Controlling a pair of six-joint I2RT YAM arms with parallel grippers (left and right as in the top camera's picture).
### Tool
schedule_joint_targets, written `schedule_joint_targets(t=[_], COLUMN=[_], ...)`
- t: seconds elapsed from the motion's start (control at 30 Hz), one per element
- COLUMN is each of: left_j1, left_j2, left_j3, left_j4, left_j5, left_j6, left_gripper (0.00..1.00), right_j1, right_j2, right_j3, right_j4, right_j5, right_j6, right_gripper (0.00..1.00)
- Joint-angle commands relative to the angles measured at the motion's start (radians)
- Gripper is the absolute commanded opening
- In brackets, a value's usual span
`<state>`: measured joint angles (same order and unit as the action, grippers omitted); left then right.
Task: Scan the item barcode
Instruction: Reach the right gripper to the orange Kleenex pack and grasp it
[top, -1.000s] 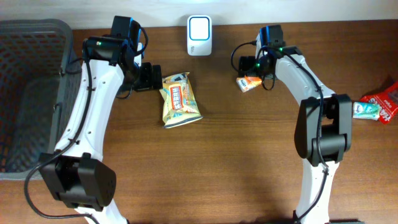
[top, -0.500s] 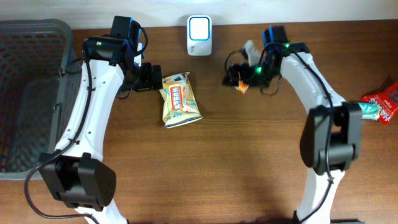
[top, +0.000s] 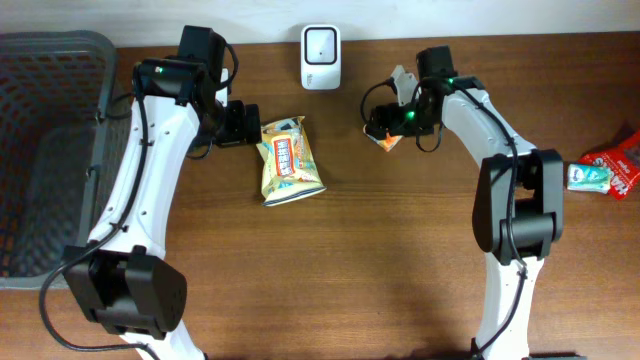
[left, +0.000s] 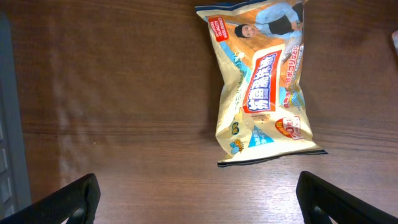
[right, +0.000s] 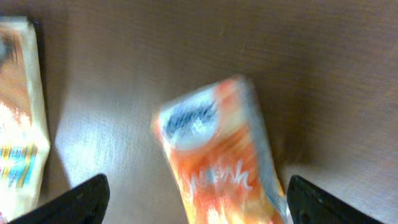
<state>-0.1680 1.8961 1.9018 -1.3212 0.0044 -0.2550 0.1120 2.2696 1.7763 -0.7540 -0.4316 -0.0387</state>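
Observation:
The white scanner (top: 320, 44) stands at the back of the table, in the middle. An orange snack packet (top: 387, 139) lies right of it, under my right gripper (top: 386, 124). In the right wrist view the packet (right: 217, 155) is blurred and lies between the wide-open jaws of the right gripper (right: 198, 202), with a clear gap only on the left side. A yellow snack bag (top: 288, 160) lies flat left of centre. My left gripper (top: 240, 125) hovers open at its left edge. The left wrist view has the bag (left: 264, 81) ahead of the left gripper (left: 199, 199), with only bare table between the fingers.
A dark mesh basket (top: 50, 60) fills the table's left end. A red packet (top: 618, 160) and a teal one (top: 590, 177) lie at the right edge. The brown tabletop (top: 380, 260) stretches toward the front.
My right gripper has swung left and turned over the orange packet, which now lies slightly further left. The left arm and yellow bag have not moved.

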Motion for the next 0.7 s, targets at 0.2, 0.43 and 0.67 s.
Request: schedule_joint_targets(t=[0.2,0.43,0.67], left_j1=[0.001,0.001,0.001], left_j2=[-0.002,-0.002,-0.002], left_j3=[0.0,0.0,0.0], left_j4=[0.0,0.0,0.0], left_j5=[0.007,0.007,0.007], left_j6=[-0.01,-0.01,-0.01], left_gripper=[0.99,0.99,0.99], right_j1=[-0.003,-0.04,-0.048], right_j2=[-0.064,-0.056,-0.025], right_j3=[0.051,0.06,0.056], right_j4=[-0.159,-0.137,-0.093], right_j5=[-0.037,0.145,0.039], right_j6=[-0.006,0.194,0.205], right_gripper=[0.98,0.7,0.64])
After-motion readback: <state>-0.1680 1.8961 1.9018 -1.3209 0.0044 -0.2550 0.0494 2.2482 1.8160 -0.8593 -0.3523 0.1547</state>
